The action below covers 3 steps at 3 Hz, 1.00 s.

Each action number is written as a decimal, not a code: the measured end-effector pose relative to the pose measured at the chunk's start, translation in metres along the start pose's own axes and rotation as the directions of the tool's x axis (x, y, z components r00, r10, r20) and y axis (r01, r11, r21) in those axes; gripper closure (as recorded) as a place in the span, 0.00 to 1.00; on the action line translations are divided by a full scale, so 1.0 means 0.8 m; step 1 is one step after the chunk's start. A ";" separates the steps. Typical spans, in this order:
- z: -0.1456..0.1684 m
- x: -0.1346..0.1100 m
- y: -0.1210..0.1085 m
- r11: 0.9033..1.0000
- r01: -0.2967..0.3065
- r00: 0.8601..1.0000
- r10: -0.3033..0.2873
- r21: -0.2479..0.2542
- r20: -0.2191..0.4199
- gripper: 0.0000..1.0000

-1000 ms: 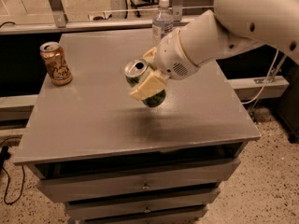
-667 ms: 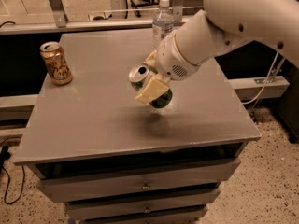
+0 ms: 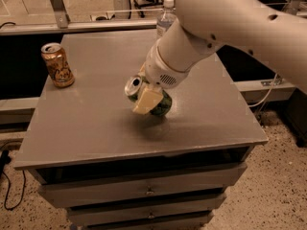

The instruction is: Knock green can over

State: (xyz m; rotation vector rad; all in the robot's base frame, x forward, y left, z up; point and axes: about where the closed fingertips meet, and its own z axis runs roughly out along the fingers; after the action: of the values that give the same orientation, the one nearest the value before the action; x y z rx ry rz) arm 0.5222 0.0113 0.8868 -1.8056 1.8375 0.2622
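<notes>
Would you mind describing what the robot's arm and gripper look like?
The arm is a smooth off-white tube with small dark round holes and a dotted vent patch near the wrist; no cables on it. The gripper, at the green can, has flat pale-yellow fingers.

Gripper [image 3: 146, 98]: hung above the table's [image 3: 96, 128] middle, opening at the tilted green can [image 3: 162, 105].
Green can print: at the gripper, was unreadable.
Orange-brown can [image 3: 57, 66] print: well left of the gripper, was unreadable.
Bottle [image 3: 165, 18] label: behind the gripper, was unreadable.
</notes>
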 end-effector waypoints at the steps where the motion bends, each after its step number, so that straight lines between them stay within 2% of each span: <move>1: 0.012 -0.008 0.007 1.000 0.027 0.999 -0.027 -0.011 -0.026 0.39; 2: 0.020 -0.020 0.012 0.999 0.049 0.998 -0.050 -0.020 -0.029 0.16; 3: 0.025 -0.031 0.017 0.997 0.065 0.998 -0.066 -0.029 -0.022 0.00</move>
State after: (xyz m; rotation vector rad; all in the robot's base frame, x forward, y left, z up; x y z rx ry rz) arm 0.5126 0.0439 0.8793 -1.8915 1.7947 0.2456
